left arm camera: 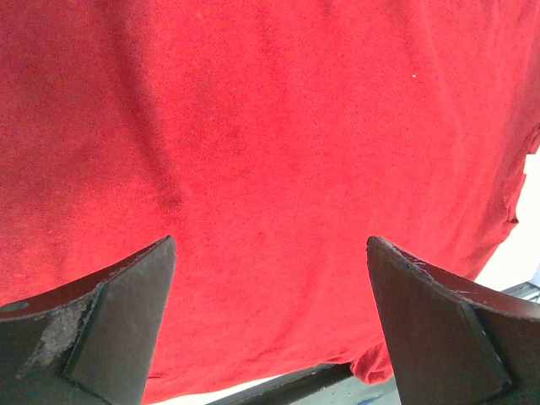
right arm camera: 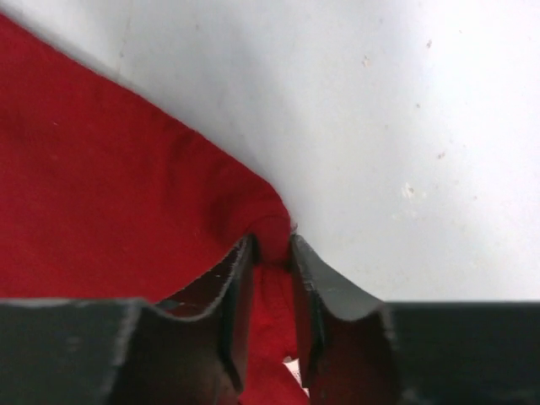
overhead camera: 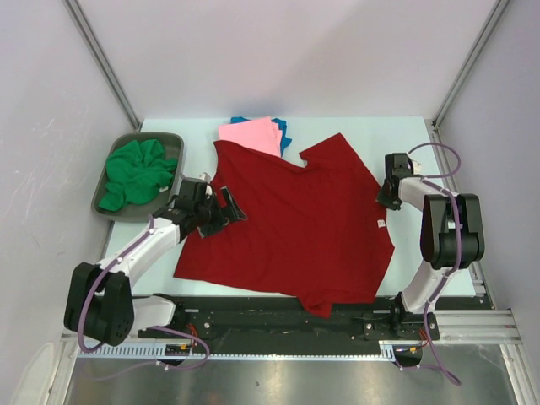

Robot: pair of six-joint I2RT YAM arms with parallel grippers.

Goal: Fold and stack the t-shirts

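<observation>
- Green shirt (overhead camera: 135,173) lies bunched up in the grey tray (overhead camera: 171,145) at the far left of the worktop (overhead camera: 396,135), apart from the other shirts.
- Left tool (overhead camera: 221,211) sits just right of the tray, low over the left side of the red shirt (overhead camera: 287,228). In the left wrist view its jaws stand wide apart with nothing between them (left arm camera: 270,253), and red cloth (left arm camera: 278,126) fills the view beyond them.
- Red shirt is spread flat across the middle of the worktop, between the two tools, with a small white tag (overhead camera: 380,224) near its right edge.
- Pink shirt (overhead camera: 251,135) lies folded behind the red one and meets its far edge; a blue shirt (overhead camera: 280,128) peeks out from under the pink one.
- Right tool (overhead camera: 386,198) is at the red shirt's right edge. Its jaws are almost closed (right arm camera: 272,249) and pinch a small fold of the red cloth (right arm camera: 101,211) against the pale worktop.
</observation>
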